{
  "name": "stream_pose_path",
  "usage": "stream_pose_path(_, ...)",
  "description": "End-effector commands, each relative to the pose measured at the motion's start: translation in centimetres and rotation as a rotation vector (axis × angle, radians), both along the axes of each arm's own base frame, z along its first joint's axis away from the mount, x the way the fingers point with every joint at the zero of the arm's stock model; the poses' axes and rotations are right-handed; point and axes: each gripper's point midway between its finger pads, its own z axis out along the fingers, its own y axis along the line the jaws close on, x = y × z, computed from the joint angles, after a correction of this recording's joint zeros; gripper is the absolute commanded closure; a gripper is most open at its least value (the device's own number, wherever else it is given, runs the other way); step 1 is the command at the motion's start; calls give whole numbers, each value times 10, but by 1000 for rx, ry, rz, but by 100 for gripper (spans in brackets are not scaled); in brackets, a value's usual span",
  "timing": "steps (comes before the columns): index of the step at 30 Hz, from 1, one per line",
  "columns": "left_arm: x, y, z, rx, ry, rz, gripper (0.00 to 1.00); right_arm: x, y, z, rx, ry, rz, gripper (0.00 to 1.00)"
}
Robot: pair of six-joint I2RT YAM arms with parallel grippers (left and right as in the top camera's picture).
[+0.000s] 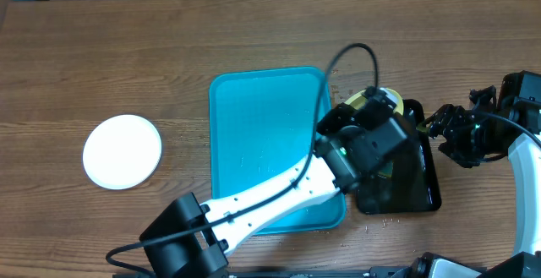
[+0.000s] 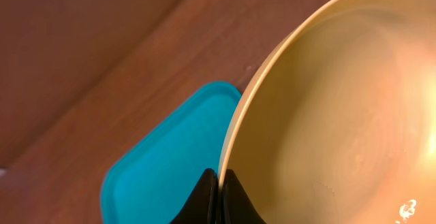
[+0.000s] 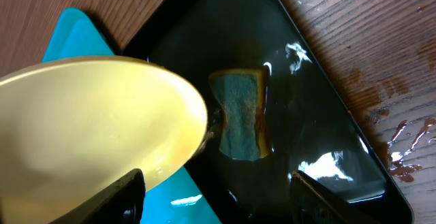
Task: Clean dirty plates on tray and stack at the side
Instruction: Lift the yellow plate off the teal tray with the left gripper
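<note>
My left gripper [image 2: 219,183] is shut on the rim of the pale yellow-green plate [image 2: 340,115] and holds it tilted over the left end of the black tray [image 1: 420,185]. The plate also shows in the overhead view [image 1: 378,97] and the right wrist view [image 3: 88,122]. The turquoise tray [image 1: 262,134] lies mid-table with nothing on it. A white plate [image 1: 122,151] sits on the table at the far left. My right gripper [image 3: 218,203] is open and empty above the black tray's right side; it also shows in the overhead view [image 1: 452,134].
The black tray [image 3: 327,94] holds dark water and a teal-and-yellow sponge [image 3: 240,115] lying flat. Water drops [image 3: 402,159] spot the wood to its right. My left arm [image 1: 279,189] crosses the turquoise tray diagonally.
</note>
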Motion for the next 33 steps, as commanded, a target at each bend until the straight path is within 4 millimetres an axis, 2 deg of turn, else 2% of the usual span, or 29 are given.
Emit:
stream_pose_path(1, 1, -3, 44, 70, -153, 17, 96, 3, -4, 7, -23, -27, 1, 31)
stream_pose_path(4, -3, -6, 57, 106, -205, 18, 96, 3, -4, 7, -23, -27, 1, 30)
stream_pose_path(14, -7, -9, 83, 185, -323, 32, 96, 3, -4, 7, -23, -27, 1, 30)
stream_pose_path(21, -7, -11, 93, 193, -361, 43, 96, 3, -4, 7, -23, -27, 1, 30)
stream_pose_path(33, -7, -6, 97, 179, -380, 81, 96, 3, -4, 7, -22, -24, 1, 30)
